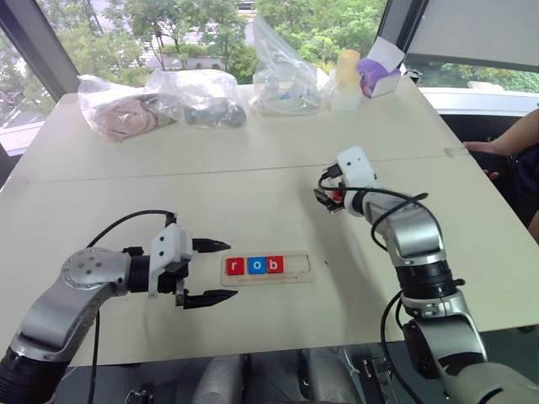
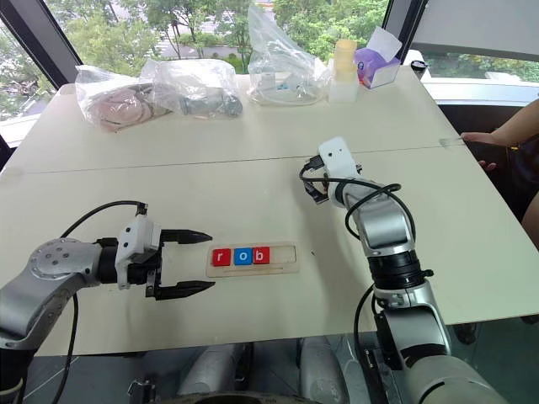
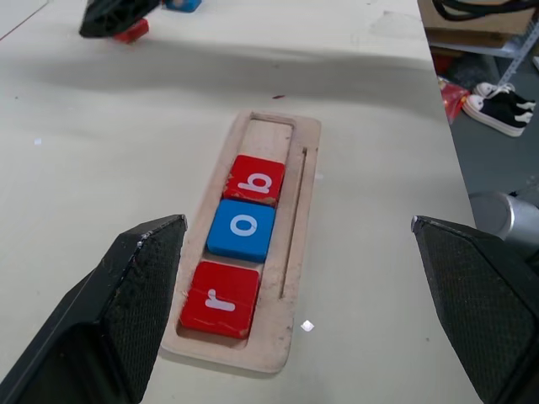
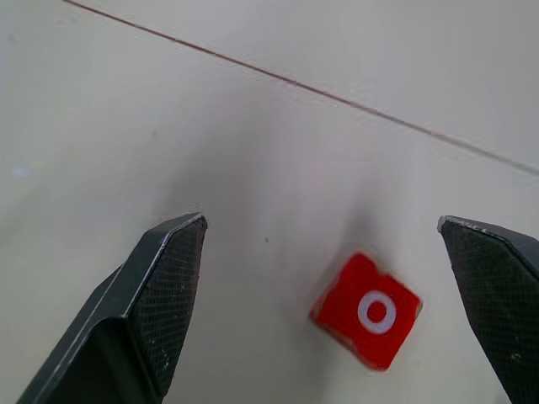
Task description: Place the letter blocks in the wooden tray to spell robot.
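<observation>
Now wooden tray (image 1: 296,268) spells "rob".

Silver jointed arms, white wrist housings, black cables, textured black fingers (image 3: 139,290).

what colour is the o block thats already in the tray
Blue with a white letter: the o block sits between the red r and b in the wooden tray. Clearest in the left wrist view.

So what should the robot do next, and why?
Probably lower the open right gripper around the red o block and close on it. The wooden tray already holds r, o, b, and the slot after b is empty, so o comes next. That block lies on the table between the fingers, not yet gripped.
</observation>
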